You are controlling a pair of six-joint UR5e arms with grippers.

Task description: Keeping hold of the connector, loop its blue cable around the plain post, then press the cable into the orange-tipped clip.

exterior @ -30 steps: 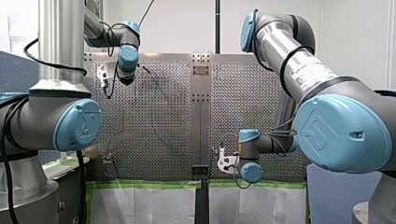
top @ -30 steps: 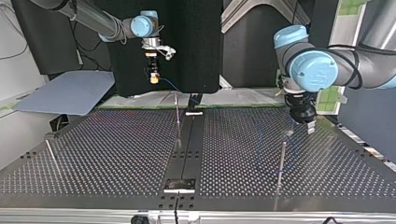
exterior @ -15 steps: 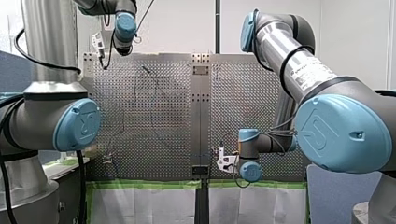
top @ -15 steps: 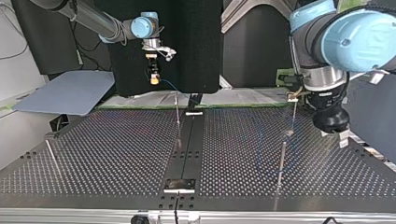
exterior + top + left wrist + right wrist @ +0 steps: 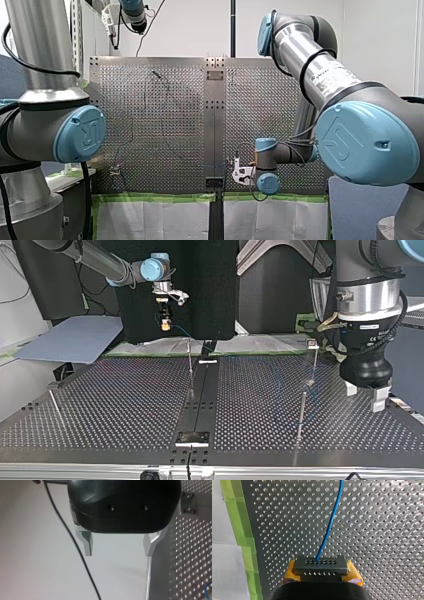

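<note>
While the connector (image 5: 321, 566) was clamped between the yellow pads (image 5: 290, 574) of the right gripper (image 5: 321, 572) near the table's (image 5: 387, 530) taped edge, its cable (image 5: 332, 520) was seen trailing free, apparently neither looped round the post (image 5: 301, 412) nor clipped, and the left gripper (image 5: 118, 552) was held aloft, spread wide and empty.

Thin post (image 5: 301, 415) beside left end effector (image 5: 365, 397); mid-table post (image 5: 190, 365) well apart.
</note>
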